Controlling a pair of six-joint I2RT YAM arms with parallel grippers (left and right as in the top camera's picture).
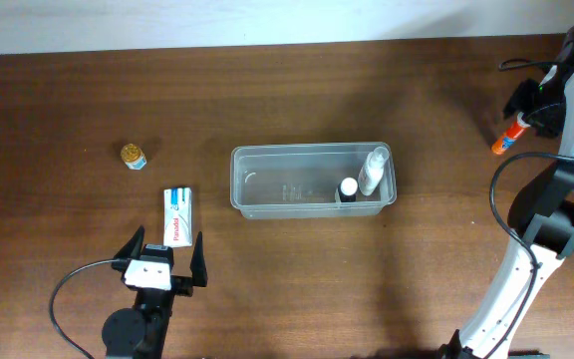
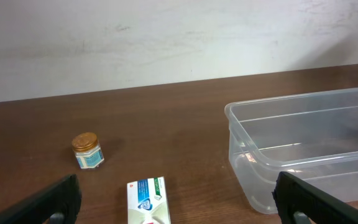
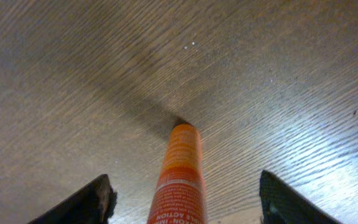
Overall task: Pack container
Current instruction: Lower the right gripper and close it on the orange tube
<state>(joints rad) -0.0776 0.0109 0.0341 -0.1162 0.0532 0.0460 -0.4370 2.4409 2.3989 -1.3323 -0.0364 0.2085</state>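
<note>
Packing is part-way through, to judge by how things lie. The container point(image 1: 312, 179) sits at the middle of the worktop point(image 1: 287, 80) and already holds a white bottle point(image 1: 374, 170) and a small dark bottle point(image 1: 348, 187) with a white cap, both at its right end; the rest of it is bare. Three things are outside it: a small jar point(image 1: 134, 156) with a gold lid far to the left, a white and blue box point(image 1: 176, 215) lying flat nearer the container, and an orange tube point(image 1: 509, 135) well apart at the right edge.

The left tool point(image 2: 176, 186) is spread wide and grips nothing. It points at the near end of the box, which shows low between its fingers in the left wrist view. It is well above box level.

The right tool point(image 3: 184, 186) is only partly open, with the tube lying on the worktop between its fingers and pointing away from the camera. Neither finger touches it.

The step in hand looks like a pickup, with either arm lined up on its own item. Next, the right tool would need to settle around the tube and close across its narrow body. It would then lift and carry the tube leftward to the container's open part, clear of the two bottles.
</note>
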